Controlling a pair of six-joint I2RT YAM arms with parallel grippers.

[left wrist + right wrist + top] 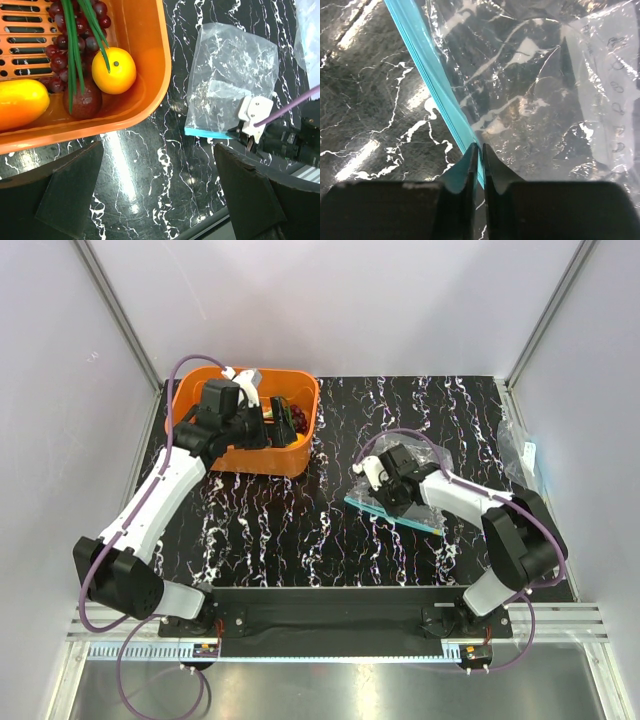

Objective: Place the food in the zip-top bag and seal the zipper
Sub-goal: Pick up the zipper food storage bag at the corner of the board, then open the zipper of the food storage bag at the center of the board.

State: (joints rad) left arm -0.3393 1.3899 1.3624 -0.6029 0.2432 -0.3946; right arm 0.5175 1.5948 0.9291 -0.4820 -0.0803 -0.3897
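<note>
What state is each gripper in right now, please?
Left gripper: open, holding nothing.
Right gripper: closed on the light teal-blue zipper strip of the clear crinkly plastic bag.

Counter (300, 530), as I view it from above:

- Basket (255, 462) at far left.
- In the basket, the grapes (60, 55) lie at the back with the chive bunch (75, 45) across them.
- Before the grapes, left to right: mango (20, 102), apple (82, 102), orange (114, 70).
- Zip-top bag (235, 70) lies flat on the counter, right of the basket and apart from it.
- Zipper (207, 133) runs along the bag's near edge.
- My right gripper (478, 147) is at that edge, jaws pinched on the zipper.
- My left gripper (157, 147) hangs above the basket, jaws apart.
</note>
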